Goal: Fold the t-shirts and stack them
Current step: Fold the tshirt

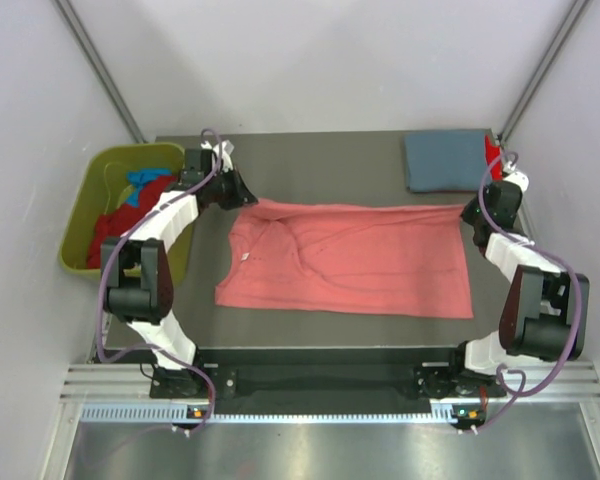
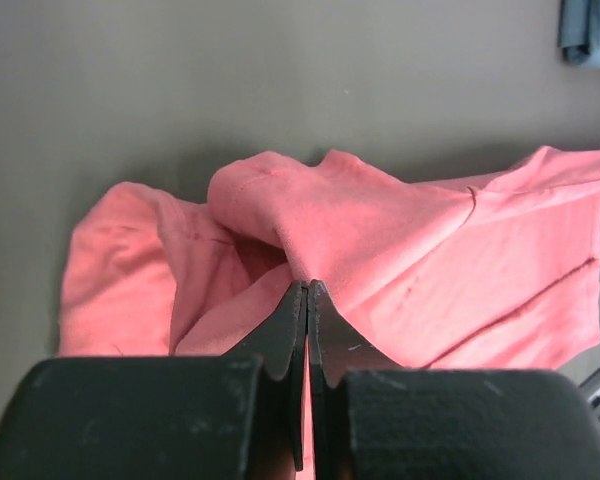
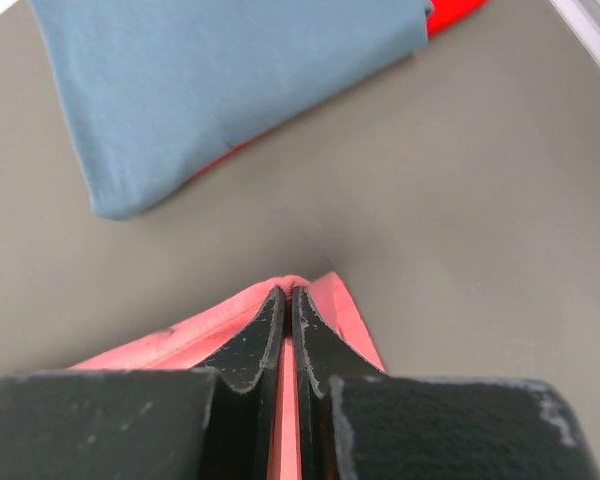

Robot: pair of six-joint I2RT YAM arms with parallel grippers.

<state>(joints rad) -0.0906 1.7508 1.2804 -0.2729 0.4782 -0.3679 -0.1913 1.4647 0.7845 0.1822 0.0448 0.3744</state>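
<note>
Large salmon-pink cloth t-shirt [image 1: 350, 265] lies spread mid-table. Left gripper [image 2: 307, 288] clamped on its 10 o'clock corner, right gripper [image 3: 288, 293] clamped on its 2 o'clock corner. Folded grey-blue cloth t-shirt [image 1: 445, 158] at table's 1 o'clock.

table [image 1: 330, 165]: dark grey | bin [image 1: 80, 212]: olive-green, beside left edge
</note>
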